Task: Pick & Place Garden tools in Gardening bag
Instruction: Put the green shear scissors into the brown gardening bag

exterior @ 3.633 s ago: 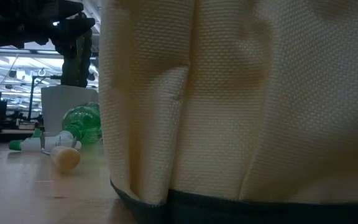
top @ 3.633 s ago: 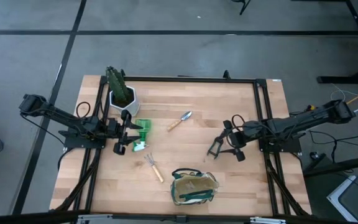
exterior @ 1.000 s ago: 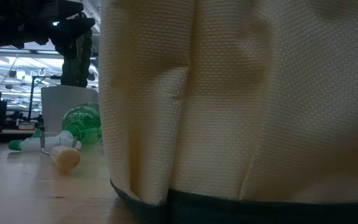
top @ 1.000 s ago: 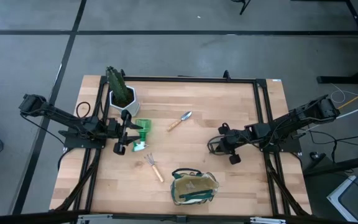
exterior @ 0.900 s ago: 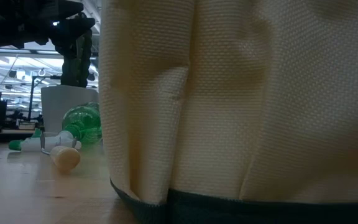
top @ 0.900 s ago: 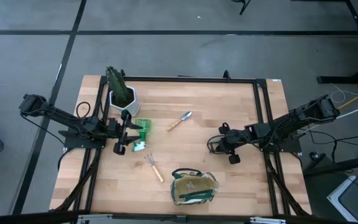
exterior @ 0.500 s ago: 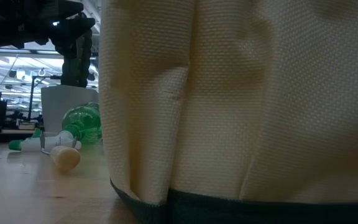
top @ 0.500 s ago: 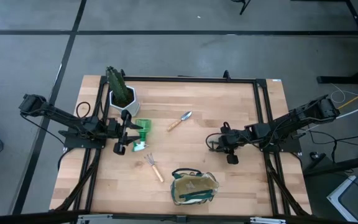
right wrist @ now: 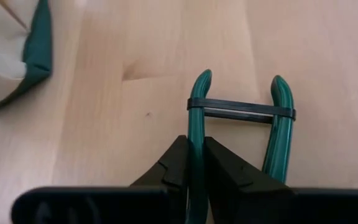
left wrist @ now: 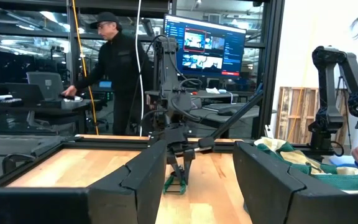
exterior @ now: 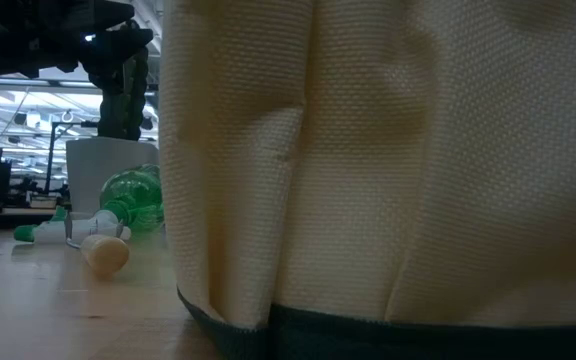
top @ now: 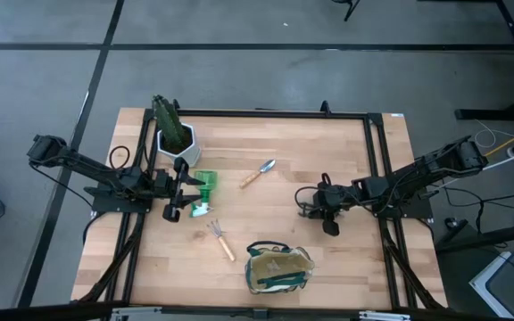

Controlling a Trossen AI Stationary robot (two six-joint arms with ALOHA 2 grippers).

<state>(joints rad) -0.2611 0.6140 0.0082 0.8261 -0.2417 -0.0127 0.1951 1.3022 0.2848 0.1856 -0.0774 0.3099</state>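
Pruning shears (right wrist: 241,124) are seen in the right wrist view lying flat on the wooden table (top: 328,143), green handles held together by a thin black band. In the high view they sit right of centre frame, mostly covered by the right gripper (top: 315,203).

Right gripper (right wrist: 191,163) is clamped on one green handle only; the second handle stays outside the fingers. Step in hand is judged to be the grasp of the shears, with no lift made yet: the tool is flat against the wood.

Gardening bag (top: 277,267) is placed at lower centre of the high view, below and left of the shears, mouth facing up. Its green-trimmed corner shows at upper left of the right wrist frame.

Next move is judged to call for a straight lift, then a carry toward lower centre and a release over the bag mouth. A one-handle grip may let the shears swing or slip, so a slow lift is advised.

Still on the table: trowel (top: 259,172) upper centre, rake (top: 220,238) left of the bag, green-and-white item (top: 203,191) centre left.

Left gripper (top: 183,188) is parked beside that item, fingers apart, nothing held. Cactus pot (top: 176,136) at upper left is not part of the job.
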